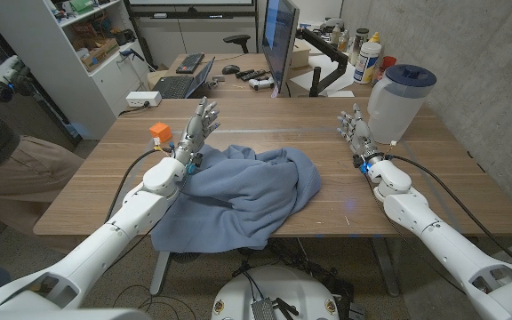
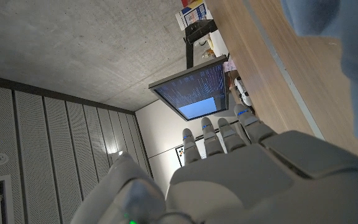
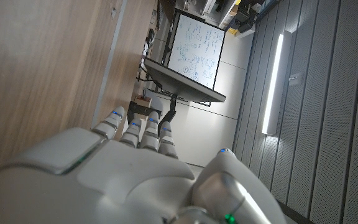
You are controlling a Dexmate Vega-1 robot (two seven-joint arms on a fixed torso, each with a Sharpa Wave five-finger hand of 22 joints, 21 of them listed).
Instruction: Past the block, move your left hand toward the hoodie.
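Head view: our left hand [image 1: 198, 124] is up by the hoodie [image 1: 247, 191], fingers apart, holding nothing.

Going left to right, we see the orange block [image 1: 159, 132] beside that hand, then the soft blue hoodie in a floppy heap. It looks light; we think a thick fold is best to grab. Its near edge hangs off the table [image 1: 469, 191]. Our right hand [image 1: 356, 132] is spread and holds nothing too.

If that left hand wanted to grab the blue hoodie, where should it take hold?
Probably the raised fold of the hoodie nearest the left hand. The cloth bunches up there, giving the fingers something to pinch, and the hand could come down from the far side, right of the orange block.
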